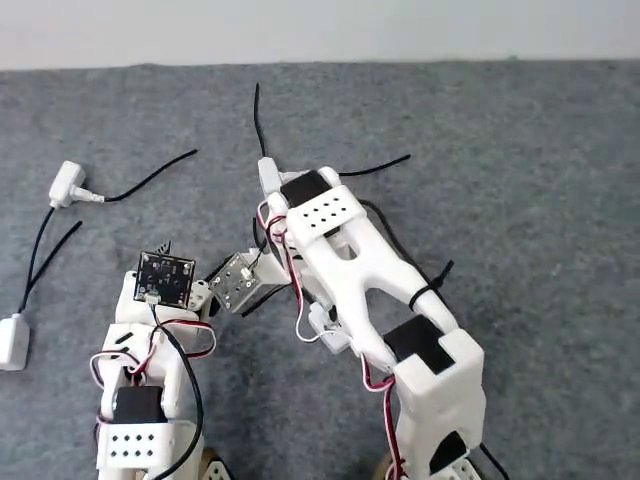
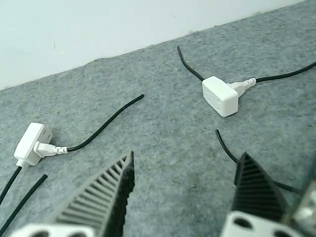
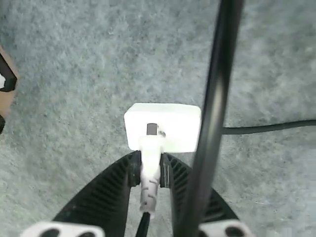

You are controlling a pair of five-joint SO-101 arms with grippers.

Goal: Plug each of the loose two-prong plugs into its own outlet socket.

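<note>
My right gripper is shut on the white neck of a white plug that is held above the grey carpet; its prong face is hidden. From above, that gripper sits under the right arm's wrist at the table's middle. My left gripper stands open with nothing between its black fingers. Beyond it lies a white socket block with holes in its face. A second white cord end rests at the far left. A third white block lies at the left edge.
Black cords trail loosely over the grey carpet. One cord crosses close in front of the right wrist camera. A pale wall bounds the far side. The left arm's wrist sits close beside the right arm.
</note>
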